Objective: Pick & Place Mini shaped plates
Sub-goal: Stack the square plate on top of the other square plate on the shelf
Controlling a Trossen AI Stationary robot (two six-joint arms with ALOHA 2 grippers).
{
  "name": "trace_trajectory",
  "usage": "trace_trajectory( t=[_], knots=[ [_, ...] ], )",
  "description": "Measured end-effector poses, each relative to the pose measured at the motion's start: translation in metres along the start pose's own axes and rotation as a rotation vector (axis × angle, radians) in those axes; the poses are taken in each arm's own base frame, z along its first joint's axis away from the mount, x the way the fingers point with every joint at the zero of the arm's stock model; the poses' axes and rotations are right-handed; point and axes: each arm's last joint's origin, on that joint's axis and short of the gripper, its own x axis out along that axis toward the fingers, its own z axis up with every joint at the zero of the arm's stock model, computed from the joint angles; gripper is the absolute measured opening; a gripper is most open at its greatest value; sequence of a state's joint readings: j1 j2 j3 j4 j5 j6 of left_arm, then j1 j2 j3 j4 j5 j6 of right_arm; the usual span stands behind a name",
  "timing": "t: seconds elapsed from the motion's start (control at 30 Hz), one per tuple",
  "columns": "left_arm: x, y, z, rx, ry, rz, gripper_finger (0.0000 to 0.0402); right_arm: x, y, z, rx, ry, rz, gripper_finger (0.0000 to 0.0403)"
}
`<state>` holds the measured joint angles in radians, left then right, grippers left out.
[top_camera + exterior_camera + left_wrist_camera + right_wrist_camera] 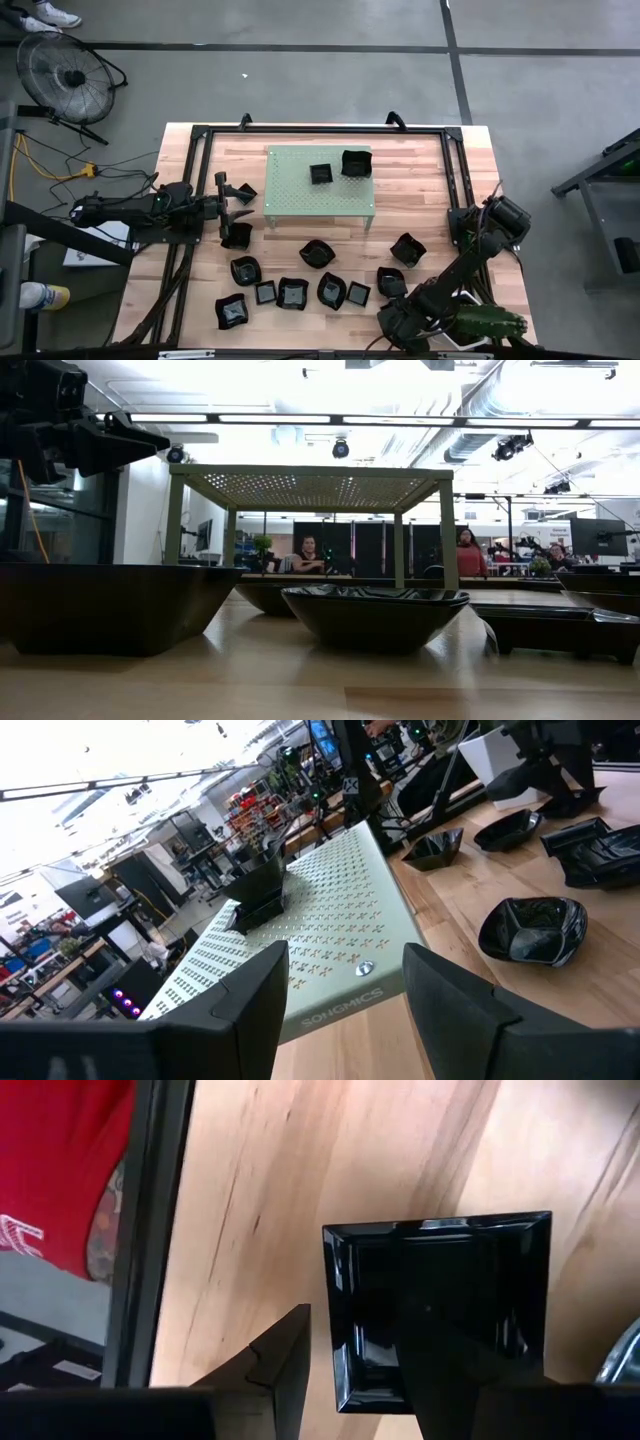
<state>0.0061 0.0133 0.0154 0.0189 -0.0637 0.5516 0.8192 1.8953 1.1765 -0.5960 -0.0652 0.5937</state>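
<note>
1. The left gripper (240, 190) hangs with its fingers spread and nothing between them, just short of the near-left edge of the green perforated stand (320, 182). It looks free to go down for another dish.

2. Two mini shaped plates (340, 167) already sit on the stand's top, ahead of the left gripper and well past its fingertips. That suggests the stand is the drop-off place, and the raised surface keeps finished pieces apart from those not yet moved.

3. One black dish (237, 235) lies on the wooden table (420, 190) just beside and below the left gripper; I judge it the nearest candidate for that arm.

4. The right gripper (392, 318) is low at the table's near-right side, fingers apart. In its wrist view one finger overlaps the rim of a square black plate (440, 1320) and the other stands on bare wood beside it. So the jaws straddle one raised rim wall, probably because the rim is the only graspable part of such a shallow dish. Nothing is pinched yet.

5. The remaining dishes (300, 290) are scattered on the wood between the two grippers, in front of the stand, still waiting to be carried up.
</note>
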Motion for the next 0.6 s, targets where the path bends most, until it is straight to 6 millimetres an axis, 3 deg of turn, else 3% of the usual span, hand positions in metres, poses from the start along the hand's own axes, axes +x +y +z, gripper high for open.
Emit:
trace_trajectory(
  t=[0.17, 0.6],
  knots=[
    [0.0000, 0.0000, 0.0000, 0.000, 0.000, -0.001, 0.0193, 0.0002, 0.0002, -0.0003, 0.007, -0.002, -0.006, 0.0126],
    [0.0000, -0.0001, -0.0001, 0.000, 0.002, -0.001, 0.0193, 0.0004, 0.0009, -0.0006, 0.033, 0.010, 0.014, 0.0046]
  ],
)
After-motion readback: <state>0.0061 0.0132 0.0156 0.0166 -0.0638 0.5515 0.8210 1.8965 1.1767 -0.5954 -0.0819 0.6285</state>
